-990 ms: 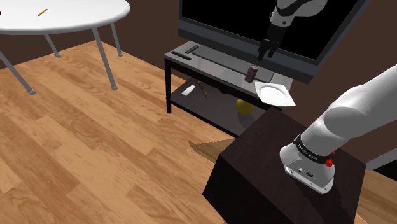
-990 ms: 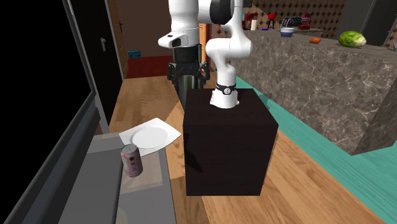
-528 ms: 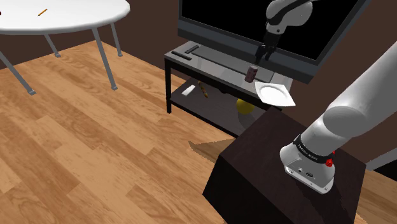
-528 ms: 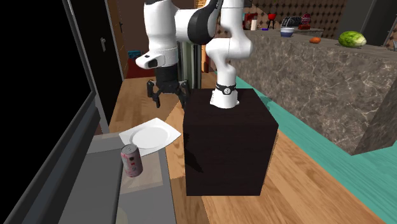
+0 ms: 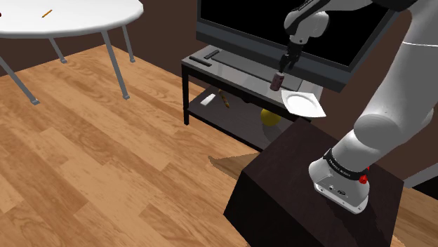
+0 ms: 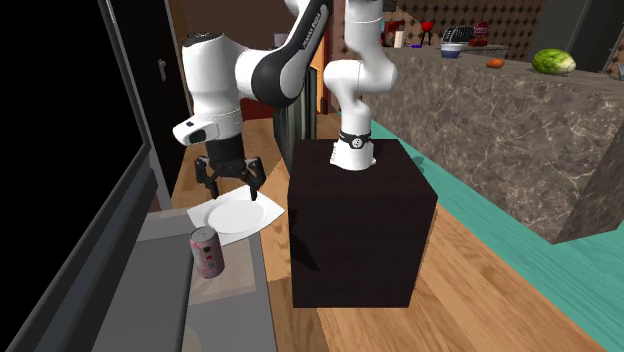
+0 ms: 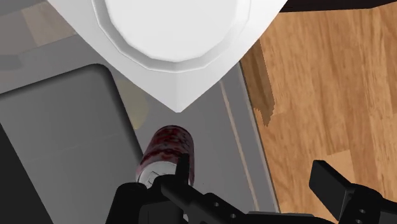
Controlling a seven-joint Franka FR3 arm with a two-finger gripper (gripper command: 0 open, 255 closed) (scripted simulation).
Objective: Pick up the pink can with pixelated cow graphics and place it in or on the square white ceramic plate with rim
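One pink can [image 6: 207,252] upright, axis vertical, near plate [image 6: 243,216]

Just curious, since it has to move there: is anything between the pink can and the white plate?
No: in the second exterior view, bare grey cabinet top separates the can from the plate.

The can [image 6: 207,252] is pink with dark red blotchy markings and a silver top, and the plate [image 6: 240,214], at one o'clock from it in the second exterior view, is plain white. The TV stand [image 5: 231,70] has a grey top and black frame. The floor [image 5: 105,161] is honey-brown wood grain and the gripper [image 6: 231,190] black.
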